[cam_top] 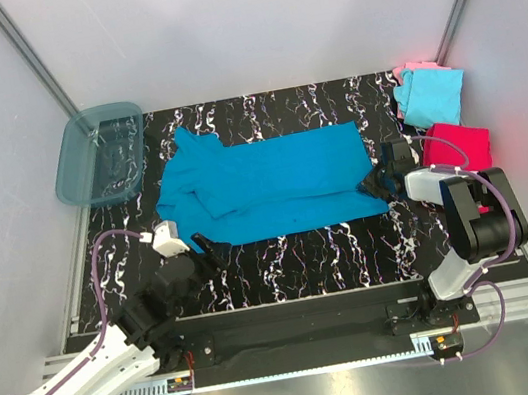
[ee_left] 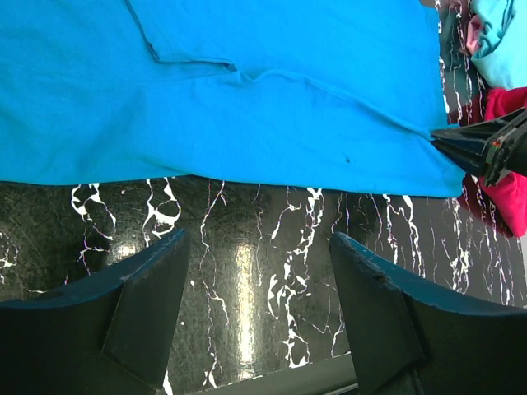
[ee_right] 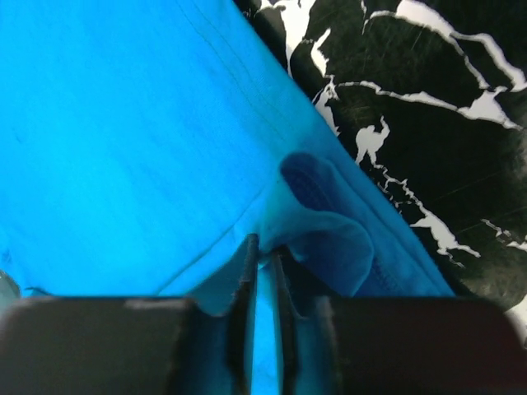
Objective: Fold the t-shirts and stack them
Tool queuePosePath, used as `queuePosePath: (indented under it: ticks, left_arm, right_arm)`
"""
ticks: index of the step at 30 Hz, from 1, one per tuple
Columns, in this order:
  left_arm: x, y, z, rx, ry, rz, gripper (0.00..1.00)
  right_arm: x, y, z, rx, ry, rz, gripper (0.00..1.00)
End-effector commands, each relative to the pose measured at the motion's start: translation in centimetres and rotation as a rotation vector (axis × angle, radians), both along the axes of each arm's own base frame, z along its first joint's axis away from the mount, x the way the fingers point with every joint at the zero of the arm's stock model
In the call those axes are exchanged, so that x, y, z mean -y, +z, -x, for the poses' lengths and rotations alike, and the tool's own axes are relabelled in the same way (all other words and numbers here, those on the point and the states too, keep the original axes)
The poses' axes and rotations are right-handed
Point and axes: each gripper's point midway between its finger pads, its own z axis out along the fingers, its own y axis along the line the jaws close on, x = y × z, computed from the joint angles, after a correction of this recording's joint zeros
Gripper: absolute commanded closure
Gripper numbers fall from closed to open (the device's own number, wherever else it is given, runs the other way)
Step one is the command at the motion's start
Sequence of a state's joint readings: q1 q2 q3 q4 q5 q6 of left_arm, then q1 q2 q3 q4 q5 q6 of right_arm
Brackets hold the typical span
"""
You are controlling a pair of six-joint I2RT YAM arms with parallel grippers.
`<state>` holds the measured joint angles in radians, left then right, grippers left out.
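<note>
The large teal-blue t-shirt [cam_top: 271,181] lies flat across the black marbled table, its sleeve end to the left. My right gripper [cam_top: 380,183] is at its near right corner. In the right wrist view, the right gripper [ee_right: 263,247] has its jaws nearly together, with a bunched fold of the teal-blue t-shirt [ee_right: 123,140] pinched between them. My left gripper [cam_top: 207,248] stands open just in front of the shirt's near left edge. In the left wrist view, only bare table lies between the left gripper's [ee_left: 258,239] fingers, and the shirt's hem [ee_left: 247,177] runs just beyond them.
A light cyan shirt [cam_top: 432,93] lies over a pale pink one [cam_top: 412,68] at the back right. A magenta-red shirt [cam_top: 460,144] lies just in front of them, beside the right arm. A translucent teal tub [cam_top: 100,154] stands at the back left.
</note>
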<state>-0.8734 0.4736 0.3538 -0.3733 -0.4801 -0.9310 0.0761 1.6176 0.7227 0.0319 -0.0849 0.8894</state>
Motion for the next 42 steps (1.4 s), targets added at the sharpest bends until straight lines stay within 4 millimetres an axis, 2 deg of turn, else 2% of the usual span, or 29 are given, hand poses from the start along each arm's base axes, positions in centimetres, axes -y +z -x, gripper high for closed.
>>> queuePosePath:
  ticks: [1,3,10,16,19,20,24,26,28,30,31,32,34,35,36,37,38,39,40,41,42]
  left_arm:
    - [0.0,2.0,-0.5,0.046,0.015,0.018,0.28]
    - [-0.1,1.7,-0.5,0.042,0.02,0.016,0.28]
    - [-0.1,1.4,-0.5,0.036,0.022,0.012,0.28]
    - [-0.1,1.4,-0.5,0.037,0.024,0.008,0.29]
    - [-0.2,1.5,-0.5,0.041,0.024,0.007,0.29]
    - [-0.2,1.6,-0.5,0.042,0.027,0.006,0.29]
    - [-0.4,1.6,-0.8,0.046,0.041,-0.01,0.26]
    - [-0.3,2.1,-1.2,0.053,0.054,-0.014,0.24]
    - [-0.4,2.4,-1.8,0.067,0.071,-0.04,0.21]
    - [-0.3,4.3,-2.7,0.117,0.095,-0.038,0.19]
    - [-0.1,4.5,-3.2,0.123,0.106,-0.052,0.13]
    - [0.1,6.5,-4.0,0.175,0.126,-0.033,0.11]
    - [0.5,7.8,-5.3,0.215,0.145,-0.044,0.06]
    - [0.6,10.2,-6.6,0.273,0.168,-0.013,0.02]
    - [0.7,11.1,-7.4,0.288,0.176,-0.002,0.01]
    - [1.4,12.8,-9.0,0.32,0.182,0.031,0.01]
    - [1.0,13.2,-10.8,0.322,0.172,0.045,0.01]
    - [1.0,13.5,-12.2,0.32,0.171,0.068,0.01]
    - [1.4,11.6,-14.3,0.268,0.159,0.056,0.01]
    - [0.8,13.4,-16.8,0.283,0.146,0.123,0.01]
    - [0.6,13.1,-18.5,0.261,0.148,0.129,0.01]
  right_arm:
    - [0.7,1.5,-2.1,0.065,-0.045,0.026,0.88]
    - [0.7,2.1,-2.4,0.082,-0.051,0.026,1.0]
    - [0.9,4.2,-3.5,0.132,-0.061,0.03,1.0]
    - [0.7,4.6,-4.3,0.136,-0.057,0.023,1.0]
    - [0.6,4.2,-4.4,0.126,-0.054,0.022,0.9]
    - [0.7,4.0,-4.4,0.122,-0.059,0.024,0.77]
    - [0.8,3.9,-4.4,0.119,-0.066,0.03,0.57]
    - [0.7,4.7,-4.4,0.132,-0.065,0.019,0.54]
    - [0.5,6.7,-4.8,0.176,-0.066,0.005,0.54]
    - [0.3,9.6,-5.7,0.235,-0.059,-0.006,0.54]
    - [0.3,10.0,-5.5,0.225,-0.057,-0.005,0.54]
    - [0.3,11.5,-6.0,0.245,-0.055,-0.006,0.54]
    - [0.2,13.4,-6.6,0.274,-0.048,-0.005,0.54]
    - [0.1,14.9,-7.3,0.299,-0.044,-0.01,0.54]
    - [0.0,15.3,-7.7,0.306,-0.041,-0.007,0.54]
    - [0.0,15.9,-8.1,0.316,-0.037,-0.008,0.54]
    - [-0.1,16.6,-9.1,0.33,-0.035,-0.007,0.53]
    - [-0.1,16.7,-9.7,0.333,-0.034,-0.001,0.53]
    - [0.1,17.0,-10.3,0.343,-0.027,0.02,0.53]
    - [0.7,16.8,-11.4,0.347,-0.045,0.047,0.51]
    - [1.3,16.7,-12.0,0.356,-0.065,0.075,0.49]
